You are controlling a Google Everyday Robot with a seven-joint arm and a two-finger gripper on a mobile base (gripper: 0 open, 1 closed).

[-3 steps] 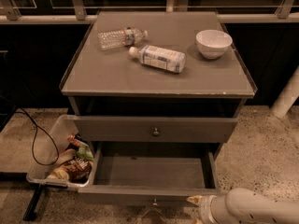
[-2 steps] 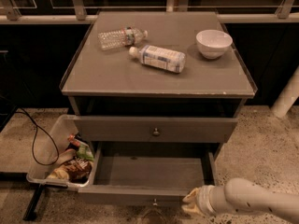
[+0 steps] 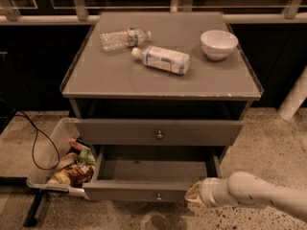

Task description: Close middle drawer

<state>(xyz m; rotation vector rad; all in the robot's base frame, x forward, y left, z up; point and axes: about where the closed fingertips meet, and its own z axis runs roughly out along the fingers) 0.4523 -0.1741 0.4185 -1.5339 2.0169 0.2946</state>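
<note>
The middle drawer (image 3: 144, 191) is pulled out of the grey cabinet, with its shallow grey box open to view and a small round knob (image 3: 158, 196) at the centre of its low front. Above it is the taller top drawer front (image 3: 158, 131), pushed in further. The lowest drawer is hidden under the open one. My gripper (image 3: 194, 195) comes in from the lower right on a white arm (image 3: 254, 193). Its tip is against the right end of the middle drawer's front.
On the cabinet top (image 3: 96, 80) lie a clear water bottle (image 3: 122, 37) and a labelled bottle (image 3: 163, 59), beside a white bowl (image 3: 218, 43). A clear bin (image 3: 62, 169) of snack packets stands on the floor at the left, next to a black cable (image 3: 36, 143). A white post (image 3: 295, 97) stands at the right.
My gripper has moved forward against the drawer's front. The middle drawer has slid a little way into the cabinet.
</note>
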